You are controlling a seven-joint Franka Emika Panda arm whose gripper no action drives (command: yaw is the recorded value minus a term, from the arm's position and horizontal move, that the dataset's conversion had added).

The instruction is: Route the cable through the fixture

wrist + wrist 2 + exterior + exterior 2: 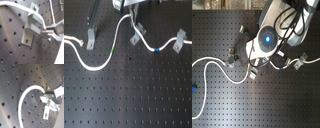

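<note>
The white cable point(99, 65) snakes across the black perforated board. It carries a green band point(111, 50) and a blue band point(157, 50), and its frayed end point(81, 44) lies by the left fixture point(89, 36). My gripper point(130, 17) is shut on the cable just above the middle fixture point(138, 35). In the first wrist view the cable point(17, 5) lies across the top of this grey fixture point(31, 28) and ends in my gripper point(48, 31). The second wrist view shows the cable point(23, 100) looping away from the gripper point(46, 94).
A third grey fixture point(180, 40) at the first exterior view's right carries the cable on toward the edge. In the second exterior view the arm body point(267, 37) hides the middle of the board; fixtures point(252, 71) show beside it, and a small blue object point(194, 89) sits at the second exterior view's left edge.
</note>
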